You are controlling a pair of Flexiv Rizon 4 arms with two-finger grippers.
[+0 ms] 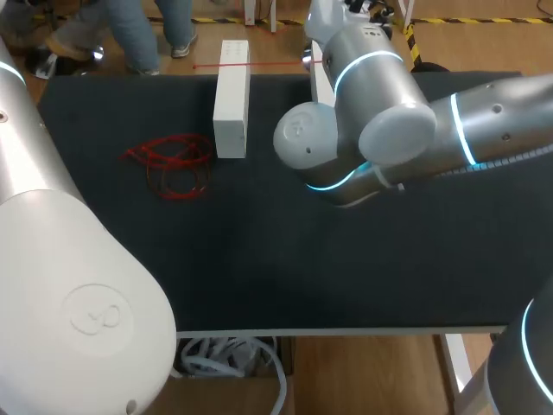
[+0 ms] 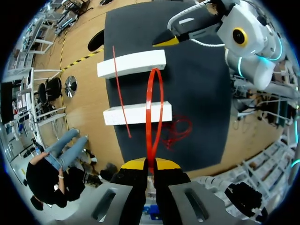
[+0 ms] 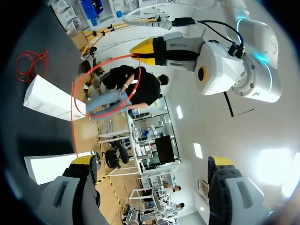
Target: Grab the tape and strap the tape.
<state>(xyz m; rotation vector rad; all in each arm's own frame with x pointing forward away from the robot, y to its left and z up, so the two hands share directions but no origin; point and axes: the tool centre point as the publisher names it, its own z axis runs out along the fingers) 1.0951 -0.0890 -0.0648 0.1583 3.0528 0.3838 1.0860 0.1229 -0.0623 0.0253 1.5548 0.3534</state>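
My left gripper (image 2: pixel 151 164) is shut on the two ends of a red tape loop (image 2: pixel 153 108), held well above the table. In the right wrist view the same loop (image 3: pixel 92 92) hangs from the left gripper (image 3: pixel 146 48), ahead of my right gripper (image 3: pixel 151 161), which stands wide open with nothing between its fingers. A thin red strip (image 2: pixel 120 89) lies across two white blocks (image 2: pixel 132 63) (image 2: pixel 137 113). A tangle of red tape (image 1: pixel 173 162) lies on the black table (image 1: pixel 259 259). In the head view both grippers are hidden.
The near white block (image 1: pixel 231 99) stands beside the tangle; the far one (image 1: pixel 320 79) is mostly hidden behind my right arm (image 1: pixel 371 121). My left arm (image 1: pixel 60 285) fills the lower left of the head view.
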